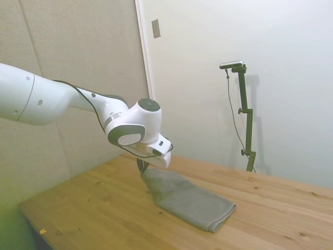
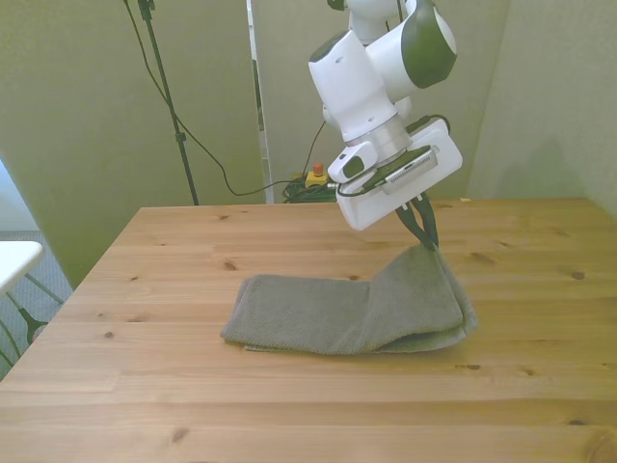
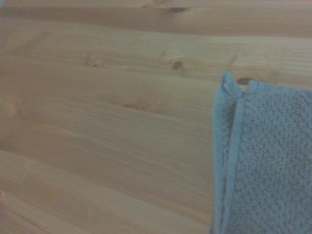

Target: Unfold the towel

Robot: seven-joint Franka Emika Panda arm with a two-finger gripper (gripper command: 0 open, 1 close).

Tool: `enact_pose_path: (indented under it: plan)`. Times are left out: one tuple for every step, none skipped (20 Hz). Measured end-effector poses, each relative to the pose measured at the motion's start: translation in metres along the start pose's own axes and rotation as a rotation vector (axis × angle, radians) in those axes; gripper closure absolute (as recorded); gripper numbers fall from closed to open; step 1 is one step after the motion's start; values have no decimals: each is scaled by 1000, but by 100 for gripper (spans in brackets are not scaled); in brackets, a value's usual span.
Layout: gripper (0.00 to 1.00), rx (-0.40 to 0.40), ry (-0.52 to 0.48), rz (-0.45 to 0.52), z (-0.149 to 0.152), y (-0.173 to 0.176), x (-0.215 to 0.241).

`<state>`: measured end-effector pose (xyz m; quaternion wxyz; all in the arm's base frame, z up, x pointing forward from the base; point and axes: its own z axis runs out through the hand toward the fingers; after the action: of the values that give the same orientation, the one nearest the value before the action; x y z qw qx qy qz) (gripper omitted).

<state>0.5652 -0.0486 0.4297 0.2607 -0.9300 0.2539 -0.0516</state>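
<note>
1. Towel [image 2: 347,313]: grey-green, folded in layers, laid on the tabletop [image 2: 193,405]; long axis runs across the front view, left to right.
2. Gripper [image 2: 427,239]: fingers are closed on the towel's upper layer at the end toward the front view's right, and that end is held raised off the tabletop.
3. Key relation: the rest of the towel lies away from the fingers toward the front view's left, so the layer is judged to peel open along that axis.

no readable text, labels, brands, numbers or signs
</note>
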Motion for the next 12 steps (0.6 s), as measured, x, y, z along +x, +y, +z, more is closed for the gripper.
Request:
enact_pose_path:
  plan:
    - [0,-3,-7,-4,3,-1,-2]
    - [0,-5,-12,-5,6,-2,-4]
    - [0,-7,-16,-3,8,0,-5]
    - [0,-9,-19,2,10,1,-6]
    - [0,-10,-22,7,11,3,-6]
    - [0,-12,-24,10,12,5,-7]
    - [0,-12,-24,13,12,6,-6]
    - [0,-13,-24,16,11,8,-6]
    - [0,-13,-25,20,11,10,-5]
    - [0,-13,-26,22,10,11,-5]
    - [0,-13,-29,25,10,12,-5]
    - [0,-14,-32,25,11,13,-6]
